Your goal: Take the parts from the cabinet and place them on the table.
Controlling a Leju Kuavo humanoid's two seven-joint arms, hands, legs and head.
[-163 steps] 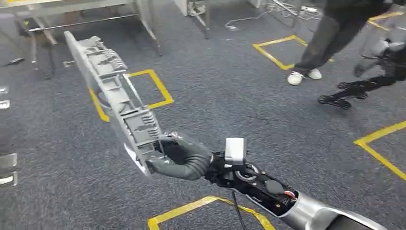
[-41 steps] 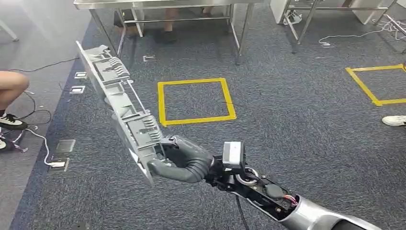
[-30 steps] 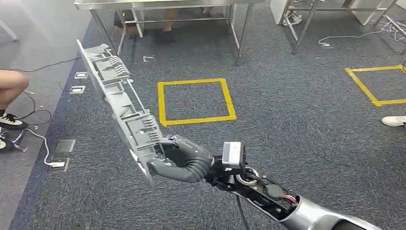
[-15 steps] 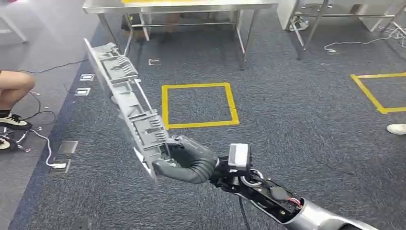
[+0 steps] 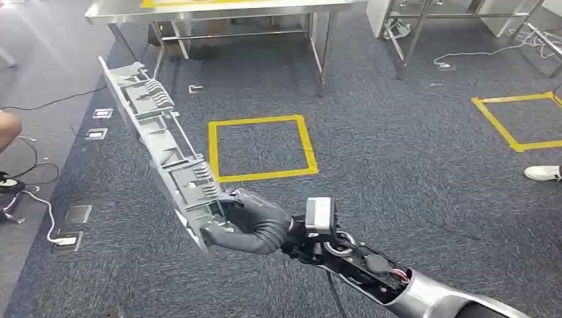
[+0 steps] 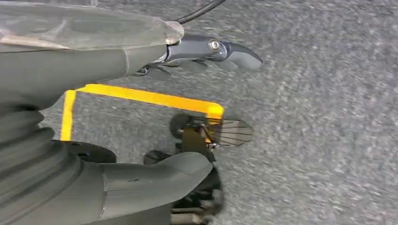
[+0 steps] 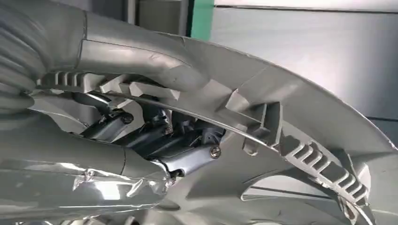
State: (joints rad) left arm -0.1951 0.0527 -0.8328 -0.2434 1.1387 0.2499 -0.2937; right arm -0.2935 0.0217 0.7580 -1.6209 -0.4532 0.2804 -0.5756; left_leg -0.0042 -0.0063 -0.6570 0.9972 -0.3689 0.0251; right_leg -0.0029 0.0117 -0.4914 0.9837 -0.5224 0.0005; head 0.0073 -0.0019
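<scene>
The right robot hand [image 5: 248, 222] grips the long grey plastic part [image 5: 159, 142] by its near end, so this light, stiff, ribbed piece likely levers and sways.

The part [image 5: 162, 142] is pale grey with ribbed sections; the right robot hand [image 5: 248, 222] holding it is dark grey. The bench [image 5: 219, 8] is bare steel with yellow tape on top. Yellow tape squares [image 5: 260, 147] mark the speckled blue-grey carpet [image 5: 397, 159].

grey carpet floor [image 5: 397, 165], yellow tape square [image 5: 260, 148], cables [image 5: 30, 192]
</scene>
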